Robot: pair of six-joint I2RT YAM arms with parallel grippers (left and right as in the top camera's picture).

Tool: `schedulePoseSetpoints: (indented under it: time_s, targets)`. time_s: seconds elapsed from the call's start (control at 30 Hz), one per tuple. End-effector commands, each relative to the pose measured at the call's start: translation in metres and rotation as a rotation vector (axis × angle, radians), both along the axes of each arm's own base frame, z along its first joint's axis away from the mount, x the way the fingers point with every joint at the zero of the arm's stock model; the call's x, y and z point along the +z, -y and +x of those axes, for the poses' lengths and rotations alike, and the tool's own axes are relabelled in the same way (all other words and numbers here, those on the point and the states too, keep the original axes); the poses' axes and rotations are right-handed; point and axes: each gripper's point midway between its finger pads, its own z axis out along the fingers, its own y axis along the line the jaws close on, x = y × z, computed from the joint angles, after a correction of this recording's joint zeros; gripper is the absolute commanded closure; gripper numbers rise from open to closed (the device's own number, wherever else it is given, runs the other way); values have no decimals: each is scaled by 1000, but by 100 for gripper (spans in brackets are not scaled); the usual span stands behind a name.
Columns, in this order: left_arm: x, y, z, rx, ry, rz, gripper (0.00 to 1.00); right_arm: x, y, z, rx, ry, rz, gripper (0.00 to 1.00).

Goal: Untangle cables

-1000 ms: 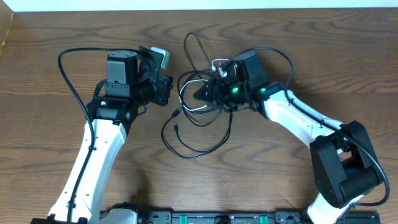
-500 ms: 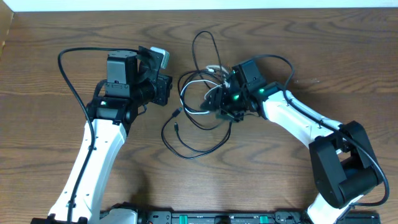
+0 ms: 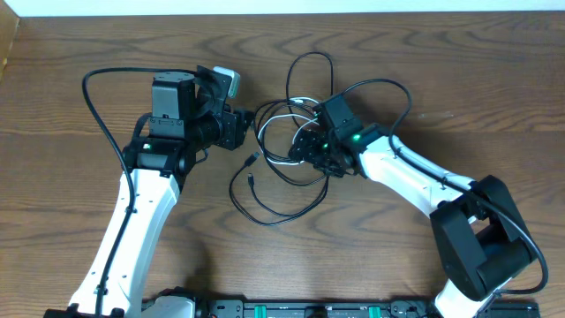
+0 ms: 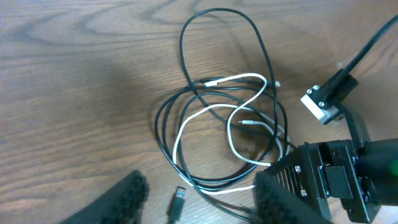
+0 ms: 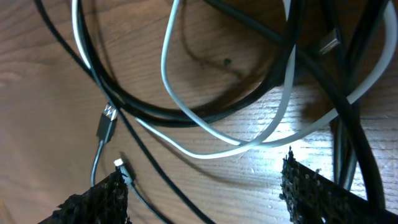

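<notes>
Black cords [image 4: 159, 121] lie in a loose, tangled coil on the desk [image 4: 74, 74], one long loop thrown clear. The white cord [image 4: 239, 78] weaves across them mid-heap. A small plug [image 4: 177, 202] rests just beside the coil.

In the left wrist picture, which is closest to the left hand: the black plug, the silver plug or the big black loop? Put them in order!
1. Black plug: at the bottom, lying on the table, seen between the left hand's two fingers.
2. Silver plug: in the middle of the tangle.
3. Big black loop: at the top, farthest away.
</notes>
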Motion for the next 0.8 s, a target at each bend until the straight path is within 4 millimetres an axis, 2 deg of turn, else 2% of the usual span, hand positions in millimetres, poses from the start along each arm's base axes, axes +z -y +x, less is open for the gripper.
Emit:
schedulePoseSetpoints:
  time_s: [0.0,0.03,0.17,0.23,0.3,0.33,0.37,0.43,0.5,0.53,0.77]
  targets:
    - [1,-2,2,0,6,9,19,-6,5,5,-58,40,-77,23]
    - [1,-2,2,0,6,9,16,-9,6,5,-65,43,-95,23]
    - [1,-2,2,0,6,9,14,-25,7,4,-86,11,-112,25]
    - [1,-2,2,-1,6,10,14,-39,4,5,-103,-17,-104,30]
    - [1,-2,2,-1,7,10,14,-43,-6,6,-86,-30,-56,37]
    - [1,-2,2,0,6,9,14,-43,-8,6,-82,-30,-46,43]
    - [1,-2,2,-1,6,10,14,-44,-9,7,-82,-29,-45,55]
    - [1,-2,2,-1,6,10,14,-44,-9,7,-82,-28,-44,72]
    - [1,-2,2,-1,6,10,14,-44,-9,7,-83,-29,-44,96]
    - [1,-2,2,-1,6,10,14,-44,-8,7,-85,-29,-44,99]
    - [1,-2,2,-1,6,10,14,-31,-17,1,-42,-107,87,99]
